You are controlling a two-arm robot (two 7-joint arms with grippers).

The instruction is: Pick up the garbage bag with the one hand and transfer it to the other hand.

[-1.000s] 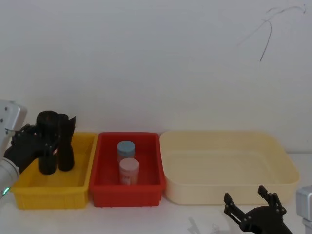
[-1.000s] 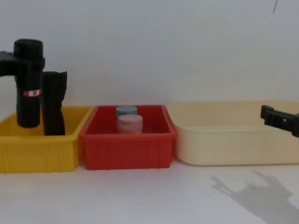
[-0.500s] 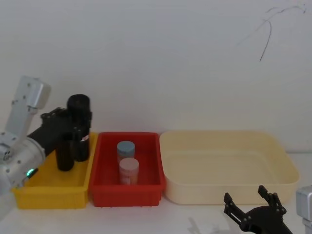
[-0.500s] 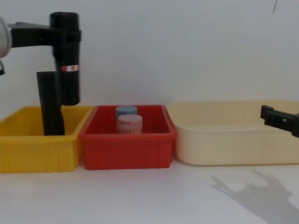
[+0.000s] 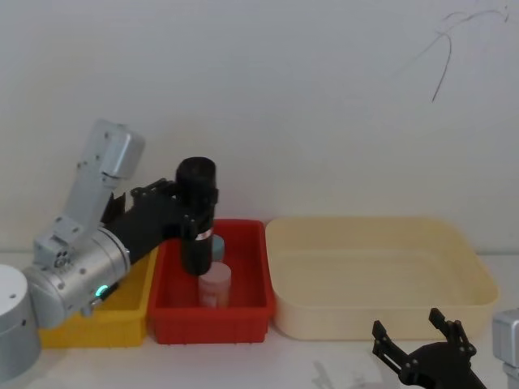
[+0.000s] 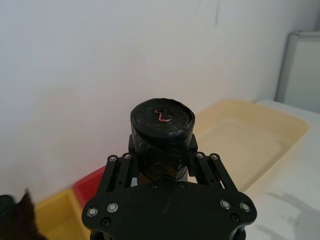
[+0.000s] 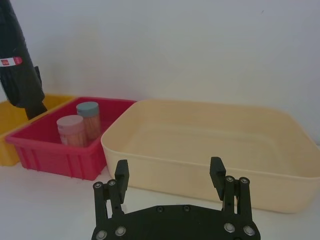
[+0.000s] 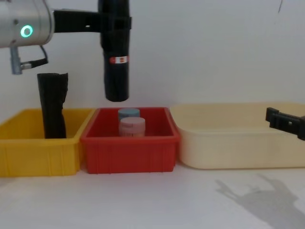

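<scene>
Since 0.5 s ago: left gripper (image 8: 114, 21), clamped on the upright garbage bag (image 8: 116, 62), has carried it from over the yellow bin (image 8: 38, 152) to above the red bin (image 8: 128, 152). Right gripper (image 5: 415, 334) unchanged, fingers spread, well right of the red bin. Chest view cuts off the bag top. In head view the bag hides most of the blue-lidded jar (image 8: 128, 113). A gap shows between bag base and jar lid.

Bright, even light, soft grey shadow (image 8: 257, 193) on the table (image 8: 119, 205)
</scene>
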